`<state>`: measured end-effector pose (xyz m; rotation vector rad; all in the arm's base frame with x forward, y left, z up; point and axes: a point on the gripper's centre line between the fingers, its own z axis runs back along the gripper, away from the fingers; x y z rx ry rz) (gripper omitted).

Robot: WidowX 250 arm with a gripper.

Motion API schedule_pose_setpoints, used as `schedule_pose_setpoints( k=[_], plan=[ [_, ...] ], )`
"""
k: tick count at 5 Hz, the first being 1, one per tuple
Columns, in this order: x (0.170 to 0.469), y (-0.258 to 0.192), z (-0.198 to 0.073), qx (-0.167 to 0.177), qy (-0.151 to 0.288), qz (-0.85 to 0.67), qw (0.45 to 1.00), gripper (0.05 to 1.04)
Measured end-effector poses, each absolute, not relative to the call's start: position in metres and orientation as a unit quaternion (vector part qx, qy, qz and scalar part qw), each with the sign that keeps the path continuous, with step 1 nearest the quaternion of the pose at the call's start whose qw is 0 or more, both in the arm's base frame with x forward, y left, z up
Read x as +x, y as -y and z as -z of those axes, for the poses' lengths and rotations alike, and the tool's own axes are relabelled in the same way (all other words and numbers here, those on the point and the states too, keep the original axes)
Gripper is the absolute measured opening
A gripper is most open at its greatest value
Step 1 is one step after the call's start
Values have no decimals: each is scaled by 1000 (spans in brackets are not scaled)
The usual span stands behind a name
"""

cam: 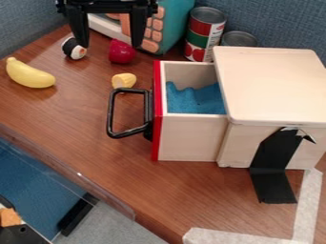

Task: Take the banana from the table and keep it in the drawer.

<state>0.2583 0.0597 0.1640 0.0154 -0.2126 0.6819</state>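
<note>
Above the back of the table [76, 112], the gripper [109, 44] points down, jaws spread wide.

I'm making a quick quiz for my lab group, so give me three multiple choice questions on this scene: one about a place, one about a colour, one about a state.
1. Where is the curved yellow toy banana?
A: in the pale wooden, red-fronted drawer
B: on the brown wooden table
C: behind the drawer

2. What colour is the lining inside the drawer?
A: blue
B: orange
C: white

3. How is the drawer?
A: shut
B: upside down
C: pulled out

Answers:
1 B, it lies on bare wood, left of the drawer.
2 A, blue shows between the drawer's walls.
3 C, its inside shows beyond the pale wooden casing.
</note>
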Motion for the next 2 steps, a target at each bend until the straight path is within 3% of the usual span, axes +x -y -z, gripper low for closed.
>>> schedule_pose_setpoints(
  k=[1, 2],
  plan=[
    [259, -59, -158, 6, 93, -335, 937, 999],
    [259, -99, -145, -4, 84, -412, 907, 999]
  ],
)
